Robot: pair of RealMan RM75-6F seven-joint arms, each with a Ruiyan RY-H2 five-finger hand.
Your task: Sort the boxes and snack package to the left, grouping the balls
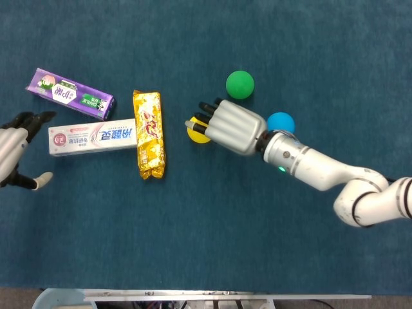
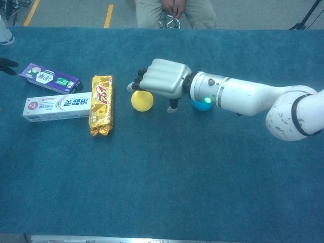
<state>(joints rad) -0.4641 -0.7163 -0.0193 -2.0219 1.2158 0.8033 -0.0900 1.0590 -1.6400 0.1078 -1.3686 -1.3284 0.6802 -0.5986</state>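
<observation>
Head view showing the right hand (image 1: 233, 125) hovering over the yellow ball (image 1: 197, 131), fingers curling down at its far side, nothing plainly gripped; contact with the ball impossible to tell. Chest view showing the same right hand (image 2: 161, 79) arching above the yellow ball (image 2: 142, 100), thumb hanging down to the ball's right, fingertips reaching its top edge. Lying just behind the wrist, the blue ball (image 1: 280, 122), partly hidden in the chest view (image 2: 201, 105). Sitting just beyond the hand, the green ball (image 1: 239, 84). Resting to the left of the yellow ball, near but apart, the gold snack package (image 1: 149, 134), lengthwise on the counter (image 1: 193, 225). Touching its left side, the white toothpaste box (image 1: 91, 137); lying just beyond that, the purple box (image 1: 70, 93), tilted. Waiting at the left edge, the left hand (image 1: 14, 154), fingers spread apart and holding nothing, near the end of the white toothpaste box. Sitting at the far side of the counter in the chest view, a person (image 2: 173, 12).
</observation>
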